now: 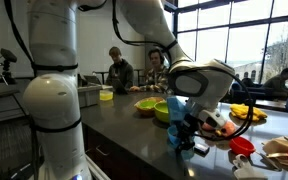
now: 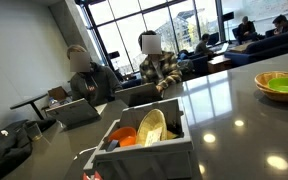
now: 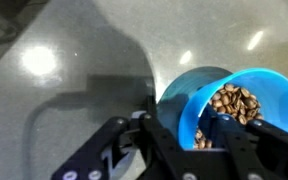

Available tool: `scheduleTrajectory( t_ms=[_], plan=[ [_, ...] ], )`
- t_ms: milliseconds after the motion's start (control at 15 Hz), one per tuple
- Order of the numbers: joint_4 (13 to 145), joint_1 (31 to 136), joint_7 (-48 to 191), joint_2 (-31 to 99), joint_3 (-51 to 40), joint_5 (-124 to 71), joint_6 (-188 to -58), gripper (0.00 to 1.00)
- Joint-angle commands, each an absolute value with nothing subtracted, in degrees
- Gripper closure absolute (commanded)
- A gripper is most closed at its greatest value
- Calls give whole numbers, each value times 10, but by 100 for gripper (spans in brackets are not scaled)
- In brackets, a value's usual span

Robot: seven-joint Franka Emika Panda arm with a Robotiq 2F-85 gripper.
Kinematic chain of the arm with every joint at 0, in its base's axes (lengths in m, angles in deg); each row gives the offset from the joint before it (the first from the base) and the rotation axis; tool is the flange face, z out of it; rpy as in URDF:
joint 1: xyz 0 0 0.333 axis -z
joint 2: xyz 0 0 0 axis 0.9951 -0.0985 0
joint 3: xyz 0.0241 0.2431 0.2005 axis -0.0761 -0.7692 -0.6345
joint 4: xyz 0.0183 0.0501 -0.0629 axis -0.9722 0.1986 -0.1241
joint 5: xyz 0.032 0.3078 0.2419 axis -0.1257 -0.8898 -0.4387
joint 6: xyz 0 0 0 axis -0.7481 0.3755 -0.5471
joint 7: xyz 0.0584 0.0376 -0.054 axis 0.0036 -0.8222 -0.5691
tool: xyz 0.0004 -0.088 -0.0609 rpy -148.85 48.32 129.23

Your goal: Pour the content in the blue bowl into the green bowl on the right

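The blue bowl (image 3: 196,100) is about to be gripped at its rim. In the wrist view one finger (image 3: 227,132) is seen inside the wall and the other outside, so the pincer (image 3: 189,130) is closing on the rim with the wall between. The bowl stands upright and roughly level. It is partly filled with brown pieces (image 3: 236,100), nuts or beans by the look. None are seen on the grey surface (image 3: 74,50). Whether the bowl is lifted clear of that surface cannot be told.

Now the relation that matters. In an exterior view the pincer (image 1: 187,138) is found low over the surface, and the green bowl (image 1: 163,111) is seen just beyond it, up and toward the picture's left, near but apart. Its inside is partly hidden. A yellower bowl (image 1: 145,103) with a tan rim lies farther the same way. It is also seen in an exterior view (image 2: 282,85), and nothing can be made out in it. Which of the two is meant by "on the right" cannot be settled; the nearer, brighter one is judged the likelier.

A short carry is judged to be needed so that the free lip, opposite the pinched side, is brought over the green bowl. A slow tilt would follow. Slipping at the rim and scattered pieces are the risks.
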State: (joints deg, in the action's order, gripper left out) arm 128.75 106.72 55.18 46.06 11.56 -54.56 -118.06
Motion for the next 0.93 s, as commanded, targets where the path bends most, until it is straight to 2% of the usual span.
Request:
scheduleTrajectory(
  t_ms=[0,67,133,867],
  plan=[
    [1306,1056,577,482,109,-514,-1221,89],
    [1307,1052,593,486,108,-492,-1230,98],
    [1305,1049,598,485,106,-479,-1236,100],
    [1305,1060,681,571,121,-319,-1216,99]
  ],
)
